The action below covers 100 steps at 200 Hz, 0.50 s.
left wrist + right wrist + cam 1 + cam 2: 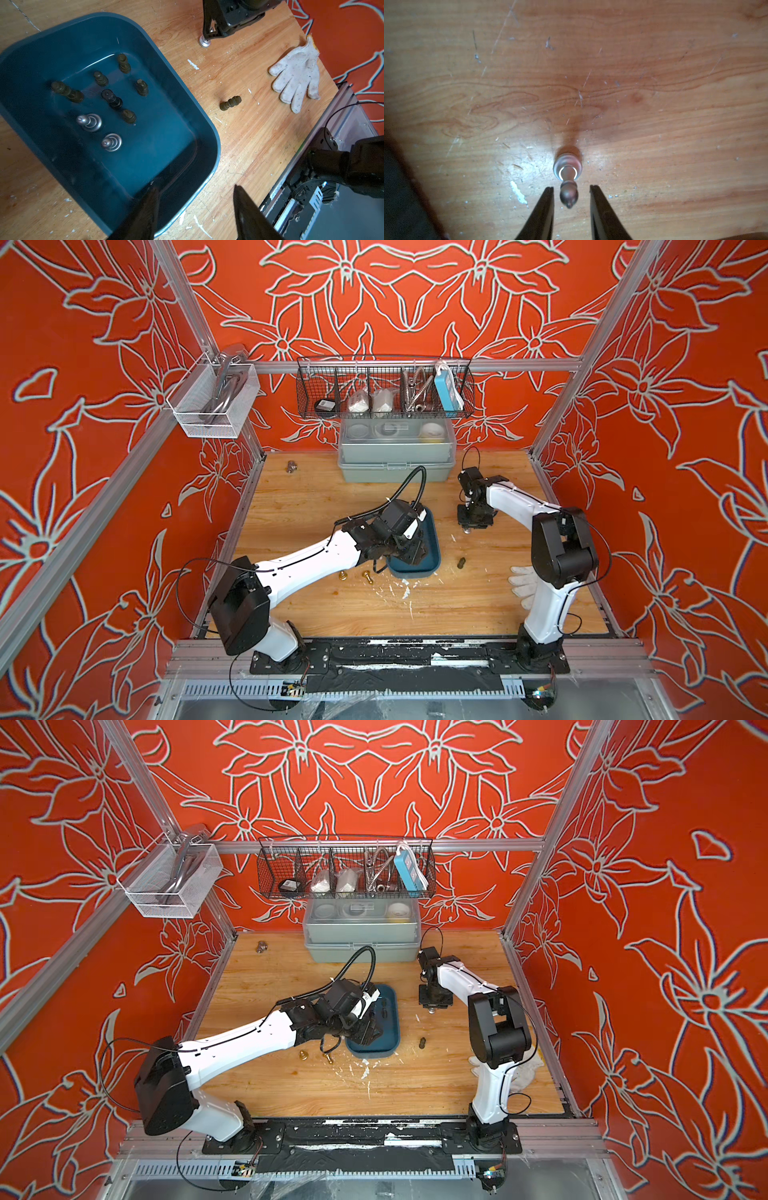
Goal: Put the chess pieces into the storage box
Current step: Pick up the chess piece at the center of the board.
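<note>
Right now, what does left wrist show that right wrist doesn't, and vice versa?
Left wrist only: the storage box holding six dark and two silver chess pieces, a dark piece standing upright outside it, and a white glove.

Right wrist only: a visible gap on each side between the right jaws and the head of the silver piece, so it is not yet gripped.

Both: that silver piece standing upright on the wooden table, with the right jaws at it.
</note>
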Each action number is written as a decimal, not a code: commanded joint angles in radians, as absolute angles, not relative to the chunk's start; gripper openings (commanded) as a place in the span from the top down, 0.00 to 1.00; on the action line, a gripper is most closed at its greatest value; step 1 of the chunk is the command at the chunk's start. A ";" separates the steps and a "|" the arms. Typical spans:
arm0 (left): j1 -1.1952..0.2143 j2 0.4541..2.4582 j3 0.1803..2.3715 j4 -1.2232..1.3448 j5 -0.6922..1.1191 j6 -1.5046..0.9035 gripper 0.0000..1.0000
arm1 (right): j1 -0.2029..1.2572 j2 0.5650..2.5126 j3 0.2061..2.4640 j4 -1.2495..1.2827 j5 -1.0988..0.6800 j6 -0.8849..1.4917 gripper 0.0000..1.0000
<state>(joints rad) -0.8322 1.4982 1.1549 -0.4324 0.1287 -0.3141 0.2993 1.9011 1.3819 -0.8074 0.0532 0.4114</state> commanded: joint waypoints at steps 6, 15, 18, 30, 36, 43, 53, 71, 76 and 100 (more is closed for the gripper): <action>-0.834 1.493 1.141 -0.429 0.120 -0.302 0.43 | 0.298 1.928 1.409 -0.816 0.071 0.417 0.75; -0.834 1.493 1.138 -0.427 0.118 -0.302 0.43 | 0.298 1.929 1.407 -0.815 0.072 0.417 0.75; -0.835 1.492 1.137 -0.427 0.118 -0.301 0.43 | 0.298 1.931 1.408 -0.816 0.071 0.416 0.76; -0.834 1.493 1.134 -0.425 0.118 -0.302 0.43 | 0.298 1.937 1.410 -0.814 0.072 0.416 0.76; -0.835 1.492 1.132 -0.425 0.117 -0.301 0.43 | 0.298 1.939 1.410 -0.814 0.071 0.416 0.75; -0.834 1.491 1.132 -0.425 0.116 -0.302 0.43 | 0.298 1.940 1.414 -0.816 0.069 0.416 0.76; -0.834 1.492 1.130 -0.423 0.115 -0.302 0.43 | 0.298 1.940 1.413 -0.810 0.066 0.416 0.76; -0.834 1.492 1.131 -0.423 0.114 -0.302 0.43 | 0.299 1.944 1.419 -0.813 0.063 0.414 0.78; -0.834 1.491 1.131 -0.423 0.112 -0.301 0.43 | 0.299 1.944 1.417 -0.810 0.063 0.414 0.79; -0.834 1.486 1.129 -0.423 0.104 -0.302 0.43 | 0.299 1.951 1.415 -0.805 0.062 0.413 0.80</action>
